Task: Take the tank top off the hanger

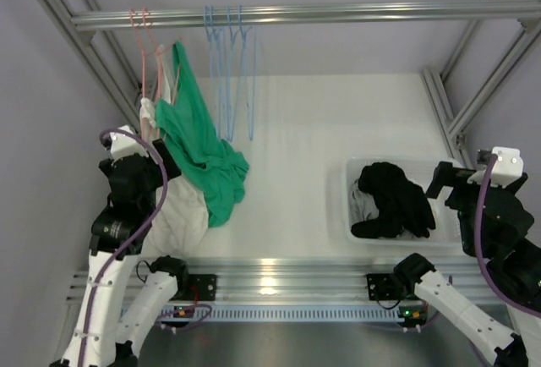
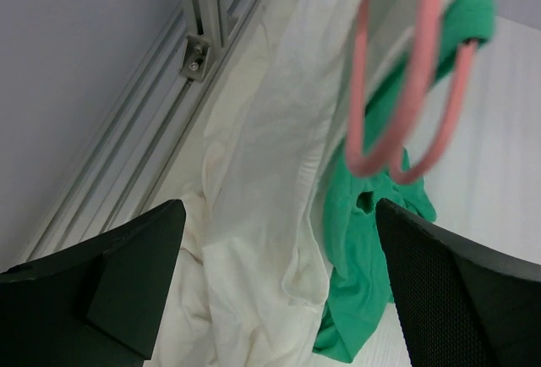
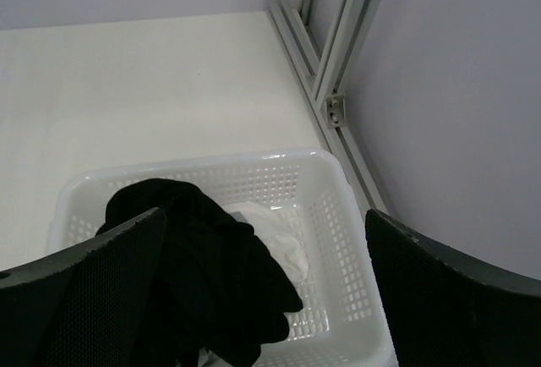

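Observation:
Two pink hangers point(image 1: 156, 54) hang at the left end of the rail point(image 1: 355, 13). A green tank top point(image 1: 199, 143) hangs from one and trails onto the table. A white garment point(image 1: 182, 215) hangs beside it and pools on the table. In the left wrist view the pink hangers point(image 2: 423, 88) dangle in front of the white garment point(image 2: 262, 215) and the green tank top point(image 2: 359, 299). My left gripper point(image 1: 161, 164) point(image 2: 275, 223) is open, close to the white cloth and holding nothing. My right gripper point(image 1: 444, 179) point(image 3: 264, 232) is open above the basket.
Several empty blue hangers point(image 1: 232, 71) hang on the rail right of the pink ones. A white mesh basket point(image 1: 338, 206) point(image 3: 254, 162) at the right holds a black garment point(image 1: 393, 198) point(image 3: 194, 274) and a white cloth point(image 3: 275, 236). Aluminium frame posts point(image 2: 203, 12) run along both sides.

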